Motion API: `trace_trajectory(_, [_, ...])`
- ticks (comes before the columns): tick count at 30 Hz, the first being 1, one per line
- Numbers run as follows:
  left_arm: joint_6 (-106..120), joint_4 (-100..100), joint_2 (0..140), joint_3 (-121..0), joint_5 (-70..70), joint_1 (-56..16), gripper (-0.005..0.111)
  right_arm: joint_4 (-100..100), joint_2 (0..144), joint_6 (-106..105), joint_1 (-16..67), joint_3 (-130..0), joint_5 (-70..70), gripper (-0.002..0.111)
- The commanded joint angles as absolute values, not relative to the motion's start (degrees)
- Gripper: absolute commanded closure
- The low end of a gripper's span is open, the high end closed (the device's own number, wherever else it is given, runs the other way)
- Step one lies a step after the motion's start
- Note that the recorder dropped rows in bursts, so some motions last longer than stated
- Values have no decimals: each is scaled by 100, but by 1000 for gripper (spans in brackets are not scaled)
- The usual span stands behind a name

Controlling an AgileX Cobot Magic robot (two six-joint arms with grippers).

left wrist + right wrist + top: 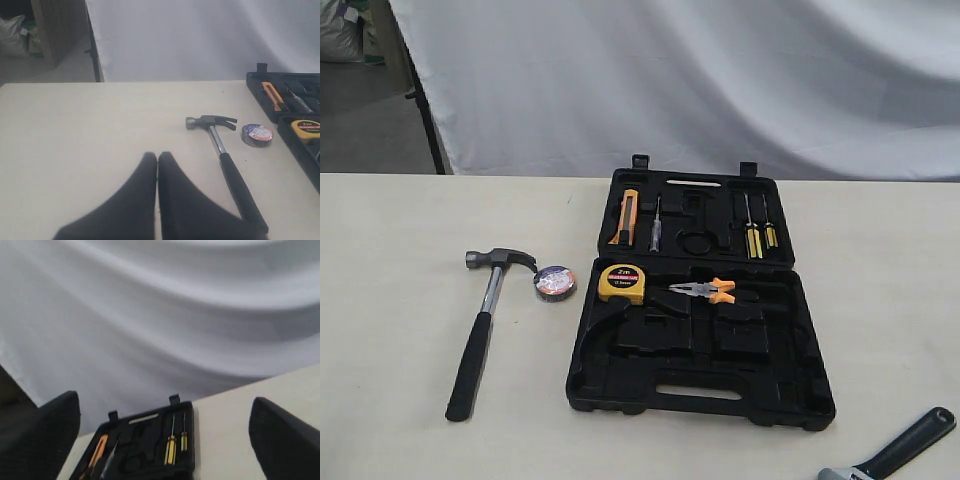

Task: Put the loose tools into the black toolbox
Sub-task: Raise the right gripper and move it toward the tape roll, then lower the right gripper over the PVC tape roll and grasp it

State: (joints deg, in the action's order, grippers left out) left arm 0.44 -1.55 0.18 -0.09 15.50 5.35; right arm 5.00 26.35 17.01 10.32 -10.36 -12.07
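Observation:
The steel claw hammer [485, 320] lies on the table left of the open black toolbox [775, 385], head towards the back. The small dark tape roll [554, 282] sits between the hammer head and the toolbox. The silver adjustable wrench [905, 450] lies at the front right, partly cut off by the frame edge. Neither gripper shows in the exterior view. My left gripper [157, 156] is shut and empty above bare table, with the hammer [227, 165] and tape roll [257, 135] off to one side. My right gripper [165, 400] is open and empty, raised, looking towards the toolbox [186, 467].
Inside the toolbox lie a yellow tape measure [621, 283], orange-handled pliers [705, 290], two yellow screwdrivers [753, 238] and an orange utility knife [625, 217]. A white cloth [720, 80] hangs behind the table. A dark stand leg [425, 110] is at the back left.

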Motion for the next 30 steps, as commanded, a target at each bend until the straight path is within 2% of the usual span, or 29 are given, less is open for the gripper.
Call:
trace_trajectory(1, [0,-173,0,0,1548,552,106,-109,3389,1737,1639,-1179,-1331,23])
trace_trajectory(12, [0,-173,0,0,1548,552,106,-314,5283,1712,3759,-2113,-1979,23])
trace_trajectory(19, [0,-173,0,0,1548,552,106,-1073,7116,1712,4542,-3431,-1895,23])
trace_trajectory(30, [0,-173,0,0,1548,552,106,-1079,10276,619,4610,-6852,1502,23])
